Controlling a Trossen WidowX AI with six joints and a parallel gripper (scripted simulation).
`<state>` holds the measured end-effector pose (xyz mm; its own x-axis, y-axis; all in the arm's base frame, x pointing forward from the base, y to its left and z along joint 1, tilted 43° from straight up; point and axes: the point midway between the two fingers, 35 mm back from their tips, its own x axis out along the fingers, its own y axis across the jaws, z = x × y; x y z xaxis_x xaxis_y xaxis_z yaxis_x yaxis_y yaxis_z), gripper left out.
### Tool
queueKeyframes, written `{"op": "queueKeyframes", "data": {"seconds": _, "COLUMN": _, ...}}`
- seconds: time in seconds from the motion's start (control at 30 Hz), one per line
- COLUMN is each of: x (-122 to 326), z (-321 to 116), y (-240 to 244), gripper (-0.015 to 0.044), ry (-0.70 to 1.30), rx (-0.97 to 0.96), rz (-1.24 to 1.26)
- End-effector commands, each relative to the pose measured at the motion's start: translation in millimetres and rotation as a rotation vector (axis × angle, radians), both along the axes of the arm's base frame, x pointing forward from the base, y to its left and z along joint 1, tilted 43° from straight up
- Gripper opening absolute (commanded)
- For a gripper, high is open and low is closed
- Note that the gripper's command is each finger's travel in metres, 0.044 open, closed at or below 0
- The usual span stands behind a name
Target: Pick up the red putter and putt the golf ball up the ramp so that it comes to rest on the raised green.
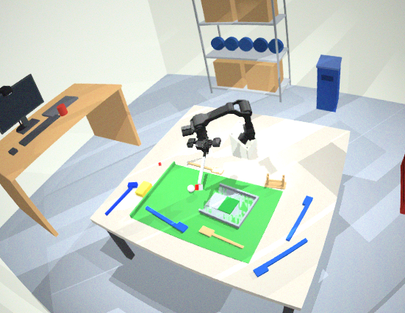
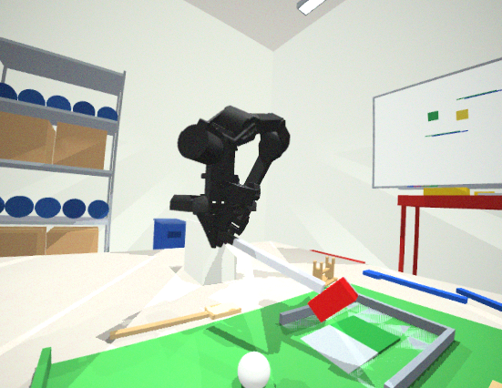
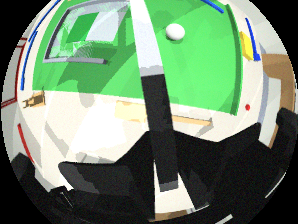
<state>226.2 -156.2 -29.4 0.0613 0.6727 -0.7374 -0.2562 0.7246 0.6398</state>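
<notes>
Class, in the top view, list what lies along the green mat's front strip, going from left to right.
Blue putter → tan wooden putter → long blue putter, which lies off the green mat on the table.

Ball (image 1: 191, 188) beside putter head (image 1: 196, 186) — on mat (image 1: 170, 198)

The whole bench (image 1: 317, 206) is taken in from high above its front-left corner, facing the shelving (image 1: 243, 48) behind. The exterior view is set low and close at the green mat (image 2: 183, 351), facing the back wall, and the fisheye wrist view is aimed down the putter shaft (image 3: 148, 50). The golf ball (image 1: 191, 188) and walled green (image 1: 228, 205) are shared by all three.
</notes>
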Motion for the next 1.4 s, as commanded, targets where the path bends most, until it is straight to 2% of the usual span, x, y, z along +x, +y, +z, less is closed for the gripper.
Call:
{"op": "queueKeyframes", "data": {"seconds": 0.0, "x": -13.6, "z": -19.1, "y": -22.0, "gripper": 0.0000, "ry": 0.101, "rx": -0.005, "rz": -0.114}}
{"op": "queueKeyframes", "data": {"seconds": 0.27, "x": -40.7, "z": -49.9, "y": -48.5, "gripper": 0.0000, "ry": 0.264, "rx": 0.002, "rz": -0.282}}
{"op": "queueKeyframes", "data": {"seconds": 1.37, "x": -36.6, "z": -96.0, "y": -7.7, "gripper": 0.0000, "ry": 0.262, "rx": 0.003, "rz": -0.282}}
